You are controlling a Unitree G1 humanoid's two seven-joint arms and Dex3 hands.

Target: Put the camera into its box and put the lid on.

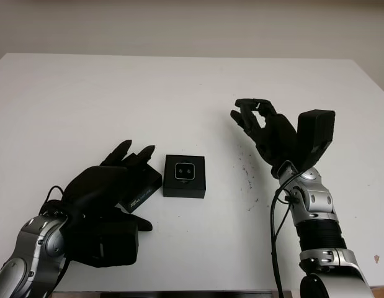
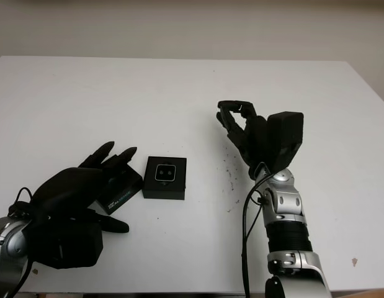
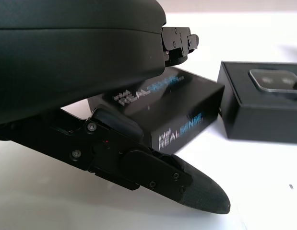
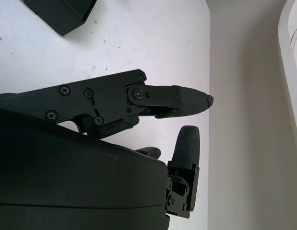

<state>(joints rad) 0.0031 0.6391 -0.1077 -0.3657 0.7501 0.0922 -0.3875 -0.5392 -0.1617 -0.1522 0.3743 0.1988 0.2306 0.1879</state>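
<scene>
The small black box (image 1: 184, 184) sits open on the white table (image 1: 179, 93), and the silver-faced camera (image 1: 184, 169) lies inside it. Just left of the box, turned at an angle, is the black lid (image 1: 147, 186), lettered "intel REALSENSE" (image 3: 162, 96). My left hand (image 1: 133, 186) is open over the lid. Its fingers (image 1: 145, 152) reach past the lid's far edge and its thumb (image 3: 186, 187) lies along the near side. My right hand (image 1: 254, 112) is open, lifted above the table to the right of the box, holding nothing.
Small dark specks (image 1: 247, 177) mark the table between the box and my right forearm. The table's front edge runs close below both arms. Bare white surface stretches behind the box to the far edge (image 1: 179, 57).
</scene>
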